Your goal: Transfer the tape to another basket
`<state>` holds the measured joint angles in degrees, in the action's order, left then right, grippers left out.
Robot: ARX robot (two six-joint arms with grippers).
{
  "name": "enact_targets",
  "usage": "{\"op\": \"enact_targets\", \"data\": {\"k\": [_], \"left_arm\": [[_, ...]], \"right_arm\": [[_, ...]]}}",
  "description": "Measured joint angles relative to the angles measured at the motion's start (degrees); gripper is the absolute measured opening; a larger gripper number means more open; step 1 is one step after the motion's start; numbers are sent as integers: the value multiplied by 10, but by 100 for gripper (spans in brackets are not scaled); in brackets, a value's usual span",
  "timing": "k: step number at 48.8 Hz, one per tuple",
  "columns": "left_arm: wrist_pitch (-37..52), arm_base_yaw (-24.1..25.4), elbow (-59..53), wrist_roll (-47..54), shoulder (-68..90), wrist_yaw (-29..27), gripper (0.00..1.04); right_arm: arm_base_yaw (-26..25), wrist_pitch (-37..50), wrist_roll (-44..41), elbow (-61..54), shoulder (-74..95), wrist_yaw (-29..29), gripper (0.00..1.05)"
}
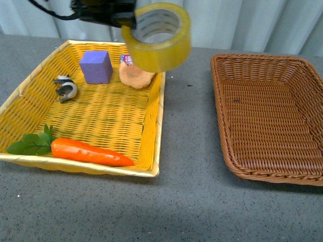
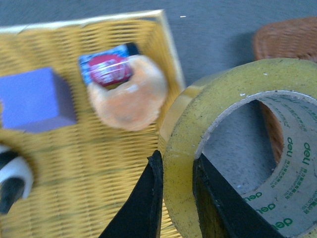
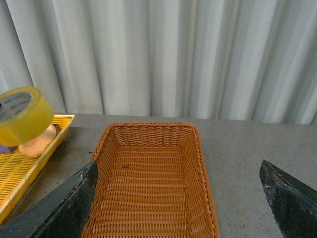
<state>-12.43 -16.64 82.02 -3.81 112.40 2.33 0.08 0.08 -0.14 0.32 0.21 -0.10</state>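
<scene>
My left gripper [image 1: 130, 21] is shut on the wall of the yellow tape roll [image 1: 157, 36] and holds it in the air over the far right corner of the yellow basket [image 1: 154, 136]. In the left wrist view the gripper [image 2: 177, 171] has one black finger outside the tape [image 2: 233, 148] and one inside its printed core. The brown wicker basket [image 1: 222, 116] lies to the right and holds nothing; it also shows in the right wrist view [image 3: 99, 153]. My right gripper [image 3: 179, 196] is open short of its near end. The tape shows there at the left [image 3: 25, 116].
The yellow basket holds a purple cube [image 1: 96, 66], a black-and-white clip [image 1: 65, 88], a bun-like orange piece [image 1: 135, 76] with a small packet behind it, and a carrot [image 1: 86, 151]. Grey table strip [image 1: 186, 126] separates the baskets. A curtain [image 3: 173, 54] hangs behind.
</scene>
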Motion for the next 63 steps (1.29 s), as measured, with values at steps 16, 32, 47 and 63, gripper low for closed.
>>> {"op": "enact_targets", "data": {"k": [16,32,47,63], "left_arm": [[-45,-79,87,153,62,71,14],[-61,-98,133,197,87,90,14],[-60,-99,139,206,88,93,14],[-60,-100,139,207,88,94,14]], "right_arm": [[0,0,0,0,0,0,96],[0,0,0,0,0,0,96],[0,0,0,0,0,0,96],[-50,21,-78,55,197,-150,96]]}}
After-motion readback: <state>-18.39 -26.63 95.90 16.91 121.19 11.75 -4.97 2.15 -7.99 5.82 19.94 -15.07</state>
